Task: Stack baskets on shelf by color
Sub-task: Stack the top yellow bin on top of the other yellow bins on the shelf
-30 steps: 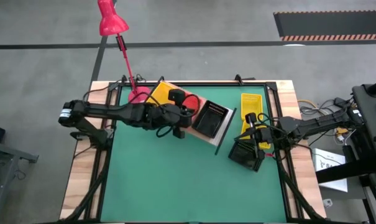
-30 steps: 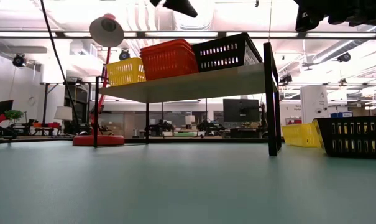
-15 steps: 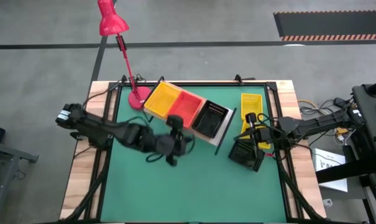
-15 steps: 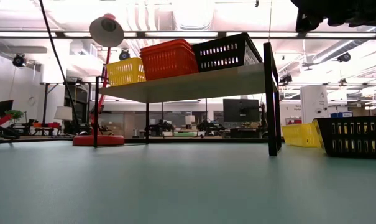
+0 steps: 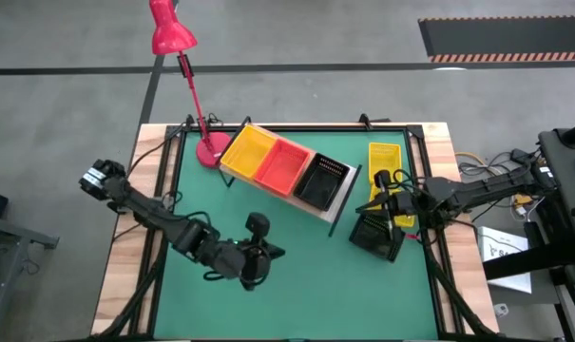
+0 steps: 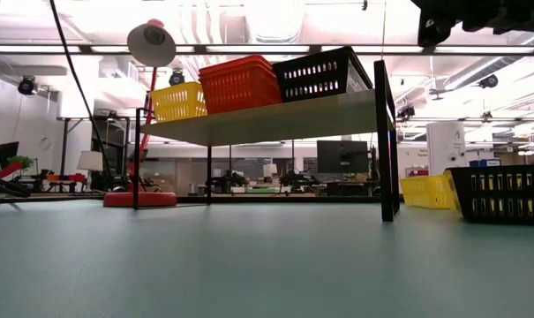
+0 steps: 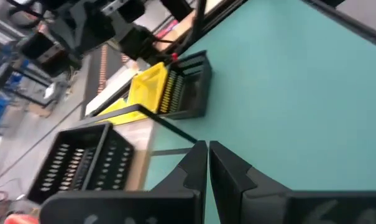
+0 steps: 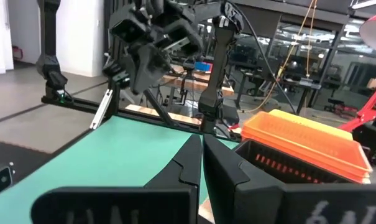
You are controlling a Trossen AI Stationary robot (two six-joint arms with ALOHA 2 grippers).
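**Three colours up, three baskets on the mat**

Nearest the table's front, the left gripper (image 5: 258, 258) hovers over open green mat (image 5: 297, 285), fingers (image 7: 197, 163) pressed together, holding nothing. Further back on the right, the right gripper (image 5: 387, 201) sits above the floor baskets, its fingers (image 8: 191, 163) closed too and empty. Below it lies a black basket (image 5: 377, 235) on the mat, with two yellow baskets (image 5: 386, 163) just behind it by the right edge. At the back, the shelf (image 5: 336, 201) stands angled, carrying yellow (image 5: 248, 152), red-orange (image 5: 284, 165) and black (image 5: 323, 180) stacks side by side. A red lamp (image 5: 170, 28) stands at the far left corner.
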